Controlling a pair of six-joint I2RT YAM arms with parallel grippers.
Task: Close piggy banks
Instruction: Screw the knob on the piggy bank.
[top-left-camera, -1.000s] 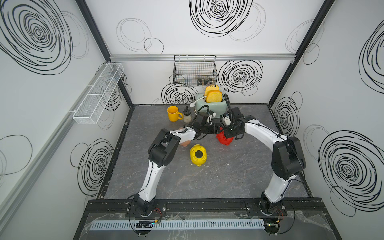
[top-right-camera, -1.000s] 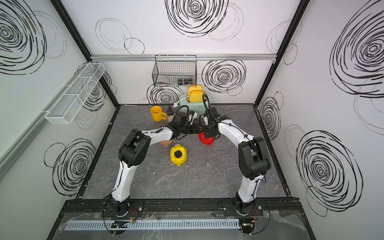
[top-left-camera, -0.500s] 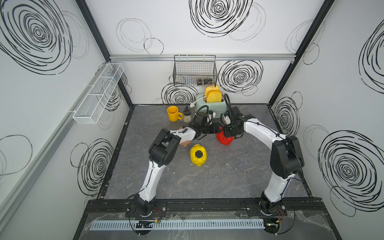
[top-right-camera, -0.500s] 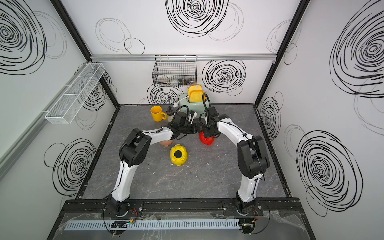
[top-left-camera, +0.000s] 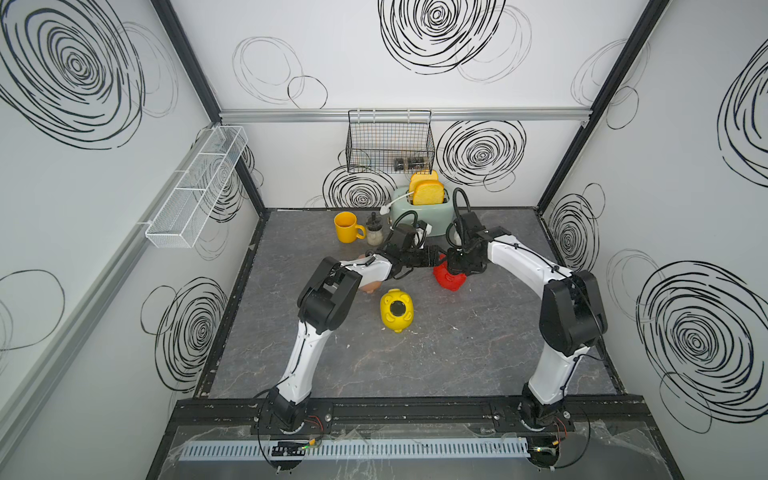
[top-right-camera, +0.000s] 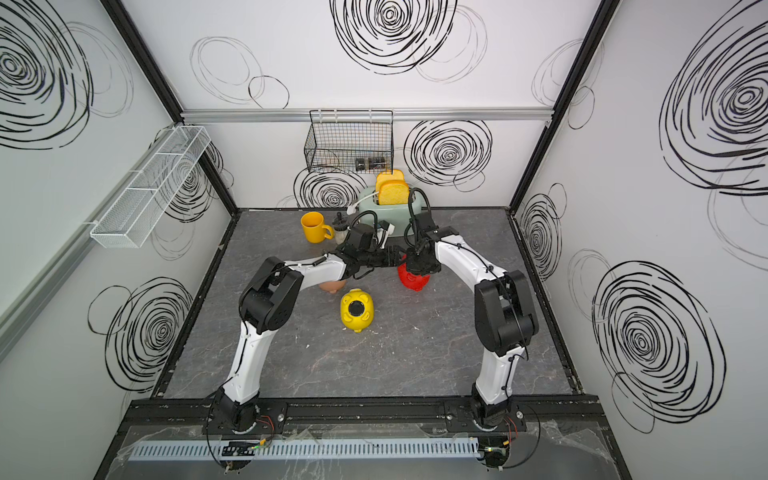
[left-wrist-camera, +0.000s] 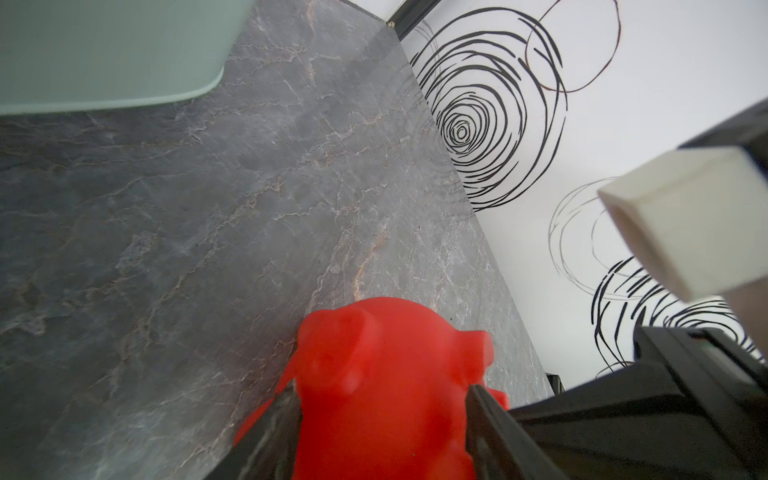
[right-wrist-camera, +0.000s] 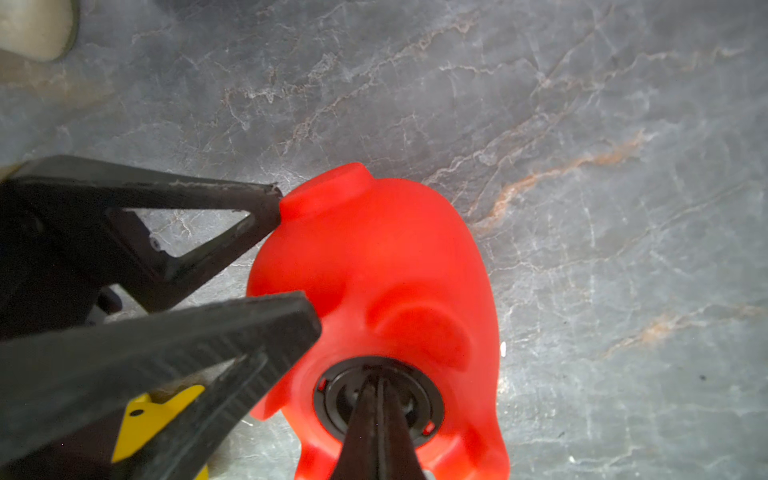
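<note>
Here, red pig (left-wrist-camera: 386, 353) within left claw (left-wrist-camera: 382, 392) (right claw (right-wrist-camera: 377, 384) on belly)

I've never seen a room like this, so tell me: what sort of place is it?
Probably a robot test booth, staged as a kitchen counter. A left arm and right arm are bolted to a front rail, the walls bear scribbled black swirls, and a toaster and yellow mug stand as props.
</note>
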